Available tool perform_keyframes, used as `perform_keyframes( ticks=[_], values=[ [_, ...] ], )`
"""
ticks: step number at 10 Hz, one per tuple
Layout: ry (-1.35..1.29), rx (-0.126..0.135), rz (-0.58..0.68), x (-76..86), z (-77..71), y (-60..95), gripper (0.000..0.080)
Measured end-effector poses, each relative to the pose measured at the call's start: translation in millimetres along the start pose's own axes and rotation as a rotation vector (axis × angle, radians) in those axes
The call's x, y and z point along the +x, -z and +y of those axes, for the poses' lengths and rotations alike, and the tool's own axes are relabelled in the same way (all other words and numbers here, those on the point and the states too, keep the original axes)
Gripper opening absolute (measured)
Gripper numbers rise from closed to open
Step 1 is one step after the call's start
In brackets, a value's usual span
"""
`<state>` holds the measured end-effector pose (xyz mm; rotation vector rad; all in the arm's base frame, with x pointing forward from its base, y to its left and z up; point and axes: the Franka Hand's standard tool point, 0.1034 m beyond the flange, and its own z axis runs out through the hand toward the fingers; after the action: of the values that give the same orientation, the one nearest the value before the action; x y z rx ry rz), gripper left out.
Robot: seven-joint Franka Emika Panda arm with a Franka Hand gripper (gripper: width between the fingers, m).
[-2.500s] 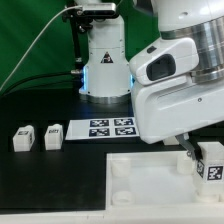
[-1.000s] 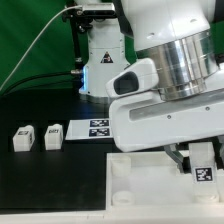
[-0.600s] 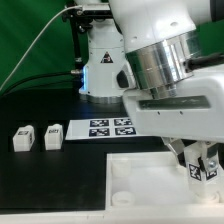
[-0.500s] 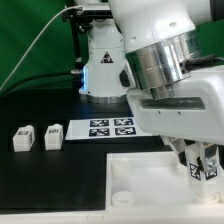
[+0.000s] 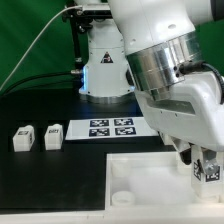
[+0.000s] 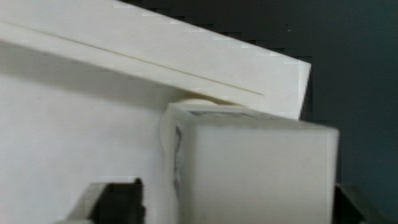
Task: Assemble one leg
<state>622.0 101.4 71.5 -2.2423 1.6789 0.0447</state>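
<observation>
Currently I see my arm leaning low, gripper open around the small white tagged plastic leg at the big white square panel's corner; black tabletop, green backdrop.

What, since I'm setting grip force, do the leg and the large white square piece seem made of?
Both look plastic: the leg matte white, even colour, no grain; the square piece seemingly the same, smooth, with moulded sockets.
</observation>
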Motion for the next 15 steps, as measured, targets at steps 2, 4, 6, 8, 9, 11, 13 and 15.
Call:
perform_keyframes(
  ticks=[2,4,6,8,9,11,13,15],
  values=[
    [0.270,-0.057,-0.029,-9.4,0.3,1.9,0.0582],
    [0.639,-0.127,-0.067,-19.6,-4.2,7.0,0.0647],
    [0.867,-0.123,-0.081,-17.9,-3.3,6.1,0.0649],
    [1.126,-0.142,-0.075,-15.8,-3.9,6.2,0.0649],
    [1.311,-0.162,-0.060,-15.6,-5.6,4.2,0.0649],
    [1.377,-0.165,-0.063,-16.3,-4.4,-0.1,0.0649],
    [1.305,-0.163,-0.058,-17.2,-4.4,-0.5,0.0529],
    [1.162,-0.167,-0.043,-12.6,-3.1,0.0,0.0302]
  ],
)
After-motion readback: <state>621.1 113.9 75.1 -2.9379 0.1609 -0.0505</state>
